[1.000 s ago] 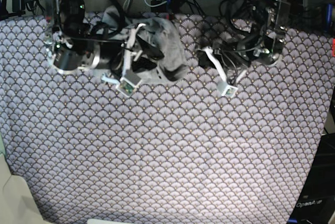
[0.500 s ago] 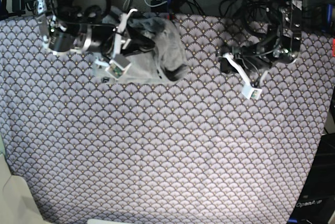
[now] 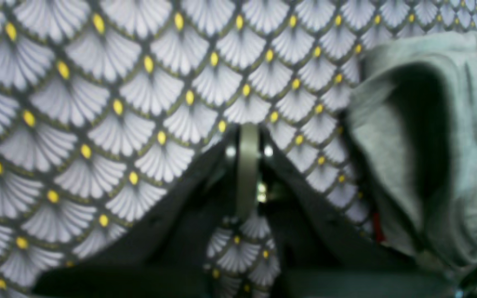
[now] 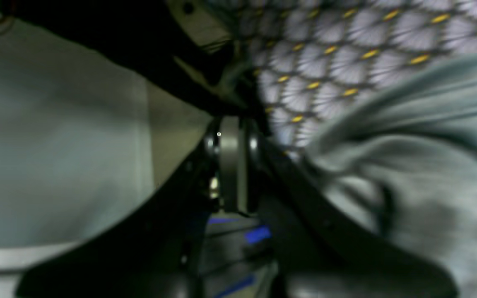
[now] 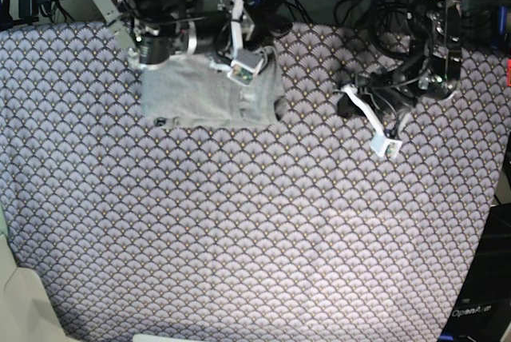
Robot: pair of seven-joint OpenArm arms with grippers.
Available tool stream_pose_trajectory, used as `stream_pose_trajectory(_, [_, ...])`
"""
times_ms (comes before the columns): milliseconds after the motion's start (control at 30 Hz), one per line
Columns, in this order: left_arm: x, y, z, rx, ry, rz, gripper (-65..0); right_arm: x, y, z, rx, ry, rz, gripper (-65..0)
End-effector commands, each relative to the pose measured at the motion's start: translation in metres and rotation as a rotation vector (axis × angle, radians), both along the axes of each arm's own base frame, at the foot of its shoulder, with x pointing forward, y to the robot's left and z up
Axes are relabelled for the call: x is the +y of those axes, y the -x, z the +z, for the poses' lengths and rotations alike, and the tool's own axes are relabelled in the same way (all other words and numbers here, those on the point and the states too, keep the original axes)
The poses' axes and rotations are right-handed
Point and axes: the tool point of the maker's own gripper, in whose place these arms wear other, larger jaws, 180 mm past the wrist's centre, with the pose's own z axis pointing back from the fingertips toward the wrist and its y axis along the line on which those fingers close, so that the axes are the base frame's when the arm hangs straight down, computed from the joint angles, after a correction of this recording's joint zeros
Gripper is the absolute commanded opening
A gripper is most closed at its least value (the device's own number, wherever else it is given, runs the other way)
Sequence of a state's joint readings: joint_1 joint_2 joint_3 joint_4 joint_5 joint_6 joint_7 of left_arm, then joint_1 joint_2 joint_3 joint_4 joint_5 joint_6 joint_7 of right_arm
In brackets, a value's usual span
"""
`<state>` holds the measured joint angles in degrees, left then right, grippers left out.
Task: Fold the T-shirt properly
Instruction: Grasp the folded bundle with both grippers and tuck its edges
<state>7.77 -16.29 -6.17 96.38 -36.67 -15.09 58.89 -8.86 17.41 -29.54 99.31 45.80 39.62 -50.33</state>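
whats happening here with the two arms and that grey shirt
A two-armed robot is folding a grey T-shirt on a purple scallop-patterned table cloth. The shirt lies as a compact, roughly rectangular bundle near the far edge of the cloth. The right gripper is shut and sits at the far edge of the bundle, with no cloth visible between its fingers. The left gripper is also shut and empty, off to the side over bare cloth.

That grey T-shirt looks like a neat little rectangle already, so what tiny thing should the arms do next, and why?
Probably just lift the right gripper up and away. The T-shirt lies as a compact folded rectangle on the patterned table cloth, and that gripper is shut with no fabric pinched between its jaws. The left gripper sits shut, apart from the shirt, so nothing seems left to pull.
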Motion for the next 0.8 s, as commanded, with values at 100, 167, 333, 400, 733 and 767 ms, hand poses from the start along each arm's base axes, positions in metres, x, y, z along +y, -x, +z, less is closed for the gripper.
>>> stream_pose_trajectory(100, [-0.006, -0.014, 0.028, -0.096, 0.017, -0.016, -65.0, -0.008, -0.001, 0.019, -0.057, -0.024, 0.016, -64.2])
stream_pose_trajectory(167, [-0.008, -0.009, 0.024, -0.068, 0.01, -0.031, -65.0, -0.016, 0.001, 0.024, -0.087, -0.008, 0.032, -64.2])
stream_pose_trajectory(333, [-0.022, 0.001, 0.021, -0.061, 0.008, -0.131, -65.0, -0.027, 0.009, 0.033, -0.116, 0.002, 0.057, -64.2])
stream_pose_trajectory(400, [-0.028, 0.003, 0.024, -0.089, 0.011, -0.192, -65.0, -0.031, 0.01, 0.032, -0.119, 0.012, 0.062, -64.2])
stream_pose_trajectory(733, [-0.027, 0.019, 0.015, -0.066, 0.002, -0.224, -65.0, -0.033, -0.024, 0.043, -0.217, 0.026, 0.059, -64.2])
stream_pose_trajectory(767, [-0.027, 0.02, 0.014, -0.064, 0.001, -0.224, -65.0, -0.033, -0.029, 0.045, -0.232, 0.029, 0.058, -64.2])
